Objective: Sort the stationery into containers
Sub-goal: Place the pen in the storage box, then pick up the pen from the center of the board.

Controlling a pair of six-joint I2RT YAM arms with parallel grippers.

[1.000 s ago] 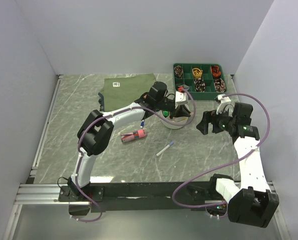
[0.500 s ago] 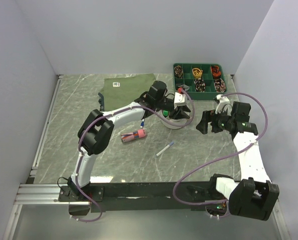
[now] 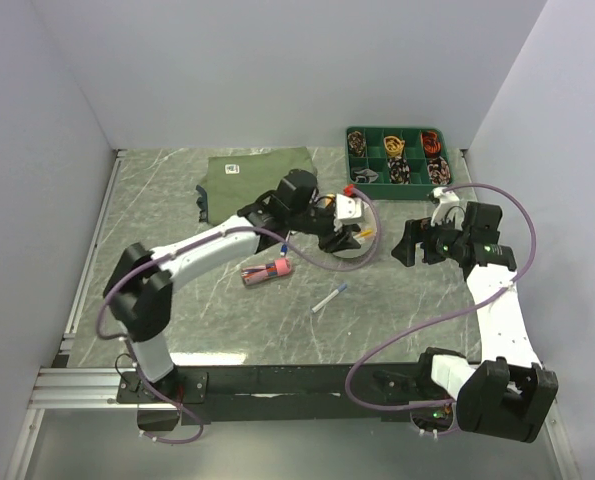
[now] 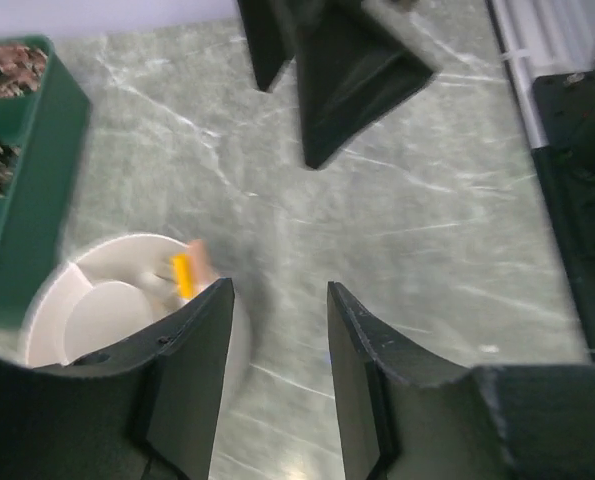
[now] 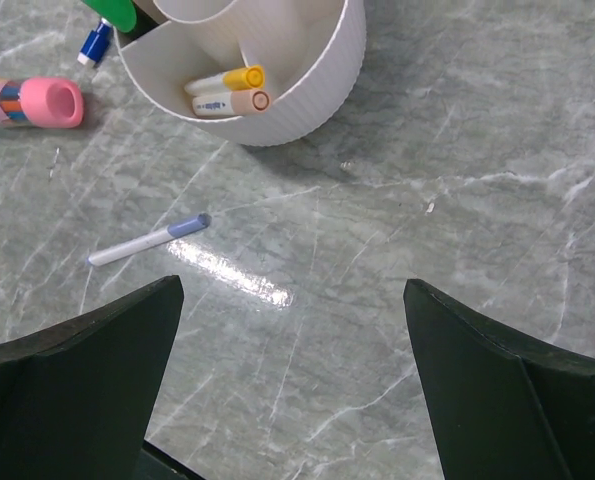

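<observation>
The white round tub (image 5: 277, 90) holds a yellow-capped pen (image 5: 242, 77) and a peach-capped one (image 5: 247, 100). My left gripper (image 4: 277, 300) hovers over the tub (image 4: 107, 300), open, with only bare table between its fingers. In the top view it (image 3: 349, 236) covers most of the tub (image 3: 365, 253). A thick tube with a pink lid (image 5: 42, 102) and a white pen with a blue cap (image 5: 147, 240) lie loose on the table left of the tub. Another blue-capped pen (image 5: 95, 42) lies by the tub's wall. My right gripper (image 5: 292, 285) stands wide open and empty, right of the tub (image 3: 412, 245).
A dark green compartment tray (image 3: 397, 160) of small items stands at the back right, close behind the tub. A folded olive shirt (image 3: 257, 172) lies at the back centre. The two grippers face each other.
My left gripper has gone from shut to open above the tub, and its arm has swung back to the left. The right arm has hardly moved.
</observation>
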